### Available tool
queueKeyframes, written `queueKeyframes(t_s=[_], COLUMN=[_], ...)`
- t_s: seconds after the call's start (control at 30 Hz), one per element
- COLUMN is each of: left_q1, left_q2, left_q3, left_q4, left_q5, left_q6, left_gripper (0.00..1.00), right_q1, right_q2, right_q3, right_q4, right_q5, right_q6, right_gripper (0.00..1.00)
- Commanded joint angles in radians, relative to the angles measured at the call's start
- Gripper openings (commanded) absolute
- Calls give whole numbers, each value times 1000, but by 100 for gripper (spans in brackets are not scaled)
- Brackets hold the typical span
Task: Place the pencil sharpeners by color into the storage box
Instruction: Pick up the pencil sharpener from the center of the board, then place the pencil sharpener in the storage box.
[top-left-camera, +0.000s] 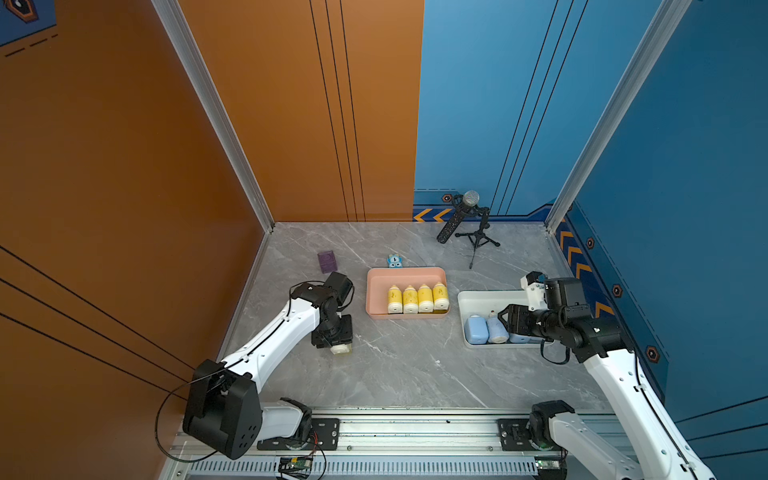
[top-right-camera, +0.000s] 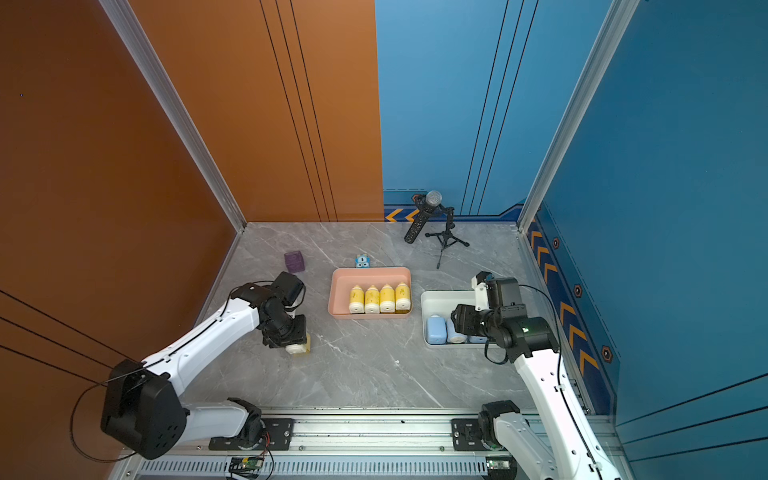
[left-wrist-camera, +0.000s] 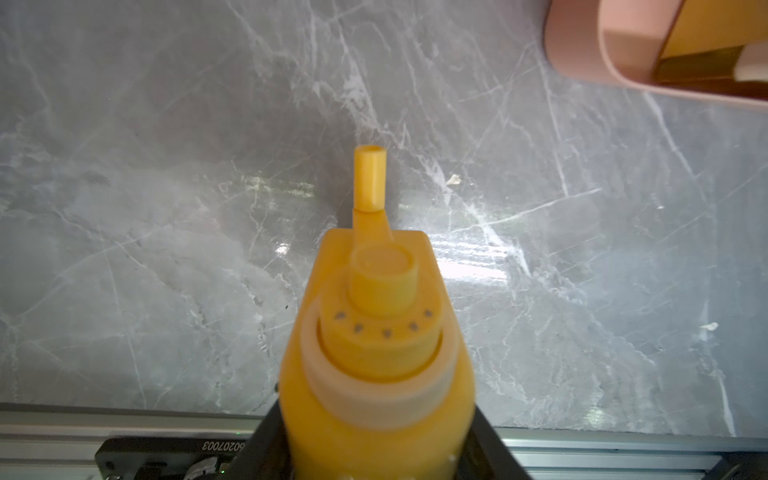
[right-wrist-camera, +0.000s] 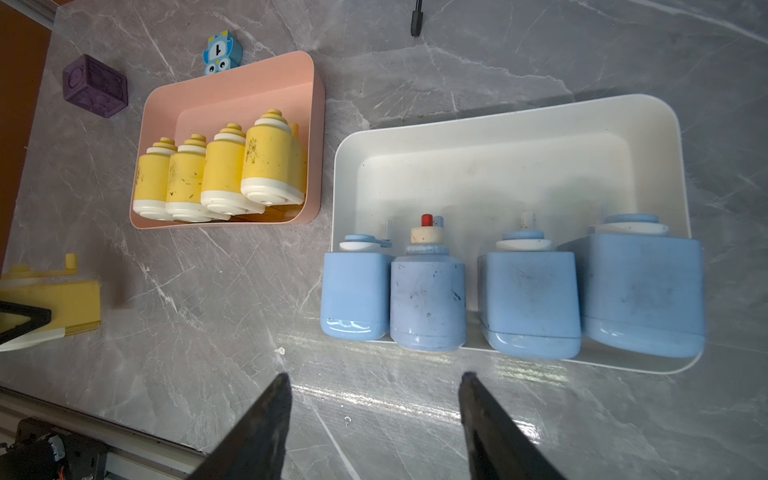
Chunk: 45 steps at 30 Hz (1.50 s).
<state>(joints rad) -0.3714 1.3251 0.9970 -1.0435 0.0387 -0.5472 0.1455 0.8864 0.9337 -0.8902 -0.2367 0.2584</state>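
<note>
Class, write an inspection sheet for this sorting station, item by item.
Surface: grey marbled tabletop, few pale specks.
Job's things: four yellow sharpeners in the pink box; four light blue sharpeners in the white box; fifth yellow sharpener outside, gripped.
Clutter: purple cube; blue owl toy just behind the pink box.
Grippers: left gripper shut on fifth yellow sharpener; right gripper open, empty.
Cables: black loops near left arm's base and right wrist.
Surroundings: orange wall, blue wall, microphone on tripod.
</note>
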Motion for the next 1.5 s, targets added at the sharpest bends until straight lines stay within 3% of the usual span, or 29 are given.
queueKeyframes(t_s=[0.0, 0.7, 1.47], left_q1=[-1, -9, -63], left_q2=[-15, 89, 484], left_q3=[69, 396, 718], left_q4=[-40, -142, -145], left_q5=[26, 55, 141], left_q6=[-1, 69, 84], left_gripper=[33, 33, 33], right_q1=[0, -3, -10], right_q2=[-1, 10, 14], right_q3=[0, 5, 13], right_q4=[-26, -27, -36], right_q5=[-17, -14, -14], right_q6=[-10, -8, -8], right_gripper=[65, 65, 65])
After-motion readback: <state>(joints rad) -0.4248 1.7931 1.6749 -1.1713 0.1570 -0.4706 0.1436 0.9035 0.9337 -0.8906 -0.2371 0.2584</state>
